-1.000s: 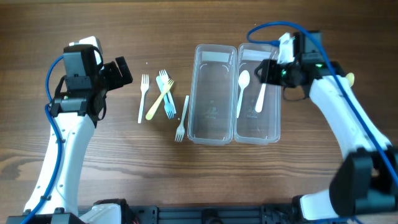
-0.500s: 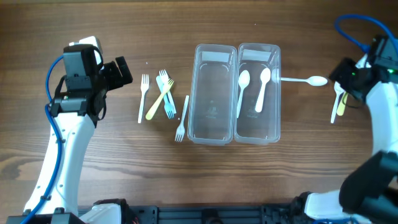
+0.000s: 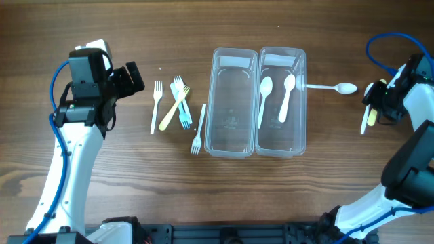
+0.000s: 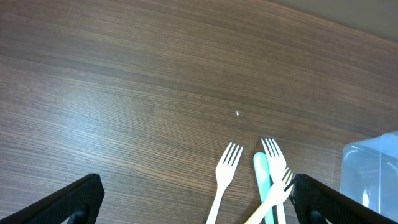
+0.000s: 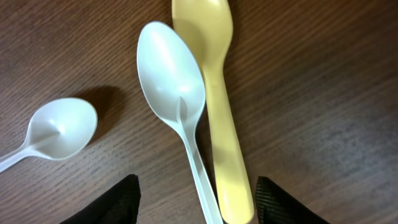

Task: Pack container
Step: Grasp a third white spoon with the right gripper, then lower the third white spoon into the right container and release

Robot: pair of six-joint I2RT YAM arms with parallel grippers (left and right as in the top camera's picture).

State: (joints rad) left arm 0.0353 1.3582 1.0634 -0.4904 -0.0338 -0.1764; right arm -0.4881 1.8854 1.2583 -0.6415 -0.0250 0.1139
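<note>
The clear two-trough container (image 3: 257, 146) lies mid-table. Its right trough holds two white spoons (image 3: 264, 95) (image 3: 287, 95); the left trough (image 3: 232, 139) has nothing in it. My right gripper (image 3: 375, 102) hovers at the table's right side over a white spoon (image 5: 174, 87) and a yellow spoon (image 5: 219, 93) lying side by side. Its jaws (image 5: 199, 211) are open and straddle both handles without touching them. A third white spoon (image 3: 332, 87) lies just right of the container. My left gripper (image 4: 196, 208) is wide open above the forks, holding nothing.
Left of the container lie a white fork (image 3: 156, 105), a crossed pile of blue, white and yellow forks (image 3: 178, 102) and another white fork (image 3: 199, 129). The right arm's blue cable (image 3: 380, 44) loops above the right gripper.
My right gripper left a second spoon in the right trough, swung to the table's right side and settled over the white and yellow spoons. The left arm stayed still.
</note>
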